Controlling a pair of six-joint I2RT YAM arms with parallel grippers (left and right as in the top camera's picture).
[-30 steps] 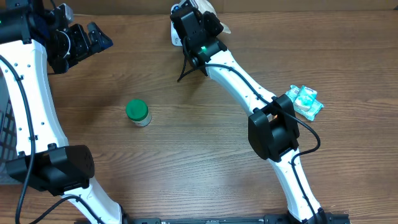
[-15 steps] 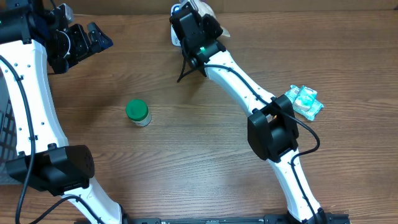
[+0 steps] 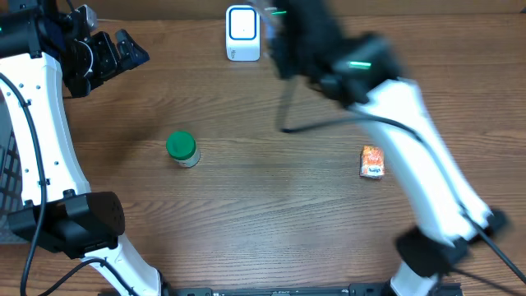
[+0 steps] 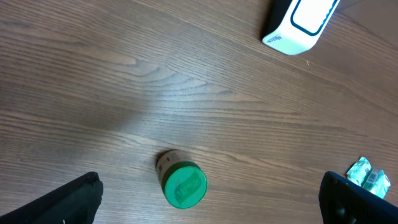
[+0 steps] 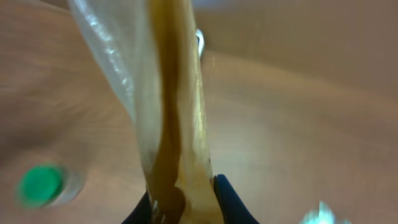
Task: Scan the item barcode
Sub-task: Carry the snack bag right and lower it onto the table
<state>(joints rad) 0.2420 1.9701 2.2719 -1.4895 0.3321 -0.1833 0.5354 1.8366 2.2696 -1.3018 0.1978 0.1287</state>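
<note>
**Right claw clamped on clear packet near scanner; left claw wide apart**

Overhead view: wood-grain table (image 3: pixel 246 214) w/ two white robot arms. The R arm is a blur across the upper right, its dark end just right of the white, blue-trimmed scanner (image 3: pixel 242 33), which stands at the far edge. The blur hides the claw and what it holds in this view.

R wrist view: R gripper (image 5: pixel 185 200) has both black fingers pressed onto the bottom end of a clear packet (image 5: pixel 174 112) w/ brownish contents. The packet is clamped between them, runs from the fingers to the frame's top edge, and hangs above the table. No barcode can be made out on it. Bkgd is blurred: a green-lidded jar (image 5: pixel 40 185) lower left, a pale teal smudge at the lower right edge.

L gripper (image 3: pixel 127 49) is at the far left of the table, fingers spread wide w/ nothing between them. L wrist view looks down between those fingers: jar upright on the table, scanner at top right, and a teal wrapped packet (image 4: pixel 367 177) at the right edge by one fingertip.

Overhead also shows a small orange packet (image 3: pixel 372 161) flat on the table, right of centre, well apart from jar and scanner.
</note>
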